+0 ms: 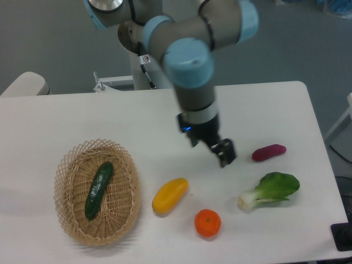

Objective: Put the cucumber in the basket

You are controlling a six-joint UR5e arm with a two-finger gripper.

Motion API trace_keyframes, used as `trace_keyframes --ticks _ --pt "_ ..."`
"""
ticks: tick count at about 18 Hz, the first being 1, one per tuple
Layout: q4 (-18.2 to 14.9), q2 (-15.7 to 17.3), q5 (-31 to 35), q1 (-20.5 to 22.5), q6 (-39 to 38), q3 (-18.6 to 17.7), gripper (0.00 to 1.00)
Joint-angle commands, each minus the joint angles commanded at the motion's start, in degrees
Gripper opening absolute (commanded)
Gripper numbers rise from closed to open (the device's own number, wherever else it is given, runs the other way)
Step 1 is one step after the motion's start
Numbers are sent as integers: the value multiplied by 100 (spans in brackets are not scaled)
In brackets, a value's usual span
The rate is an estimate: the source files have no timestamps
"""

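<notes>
While the cucumber (98,190) lay inside the wicker basket (70,160), the gripper (222,153) hung over bare table (137,121), its spread unreadable.

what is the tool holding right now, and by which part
Nothing. The tool hangs over bare table with no object between its fingers, and the cucumber lies loose in the basket.

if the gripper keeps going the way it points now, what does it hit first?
Likely bare table. The gripper points down and slightly right, between the yellow vegetable and the bok choy. Neither looks in line, though depth is unclear.
</notes>
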Motion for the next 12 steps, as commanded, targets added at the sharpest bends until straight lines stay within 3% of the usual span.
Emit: trace_keyframes --ticks 5,12 --pt "9 35 -219 554 1381 -18 100" --pt "26 70 -528 704 1427 -18 100"
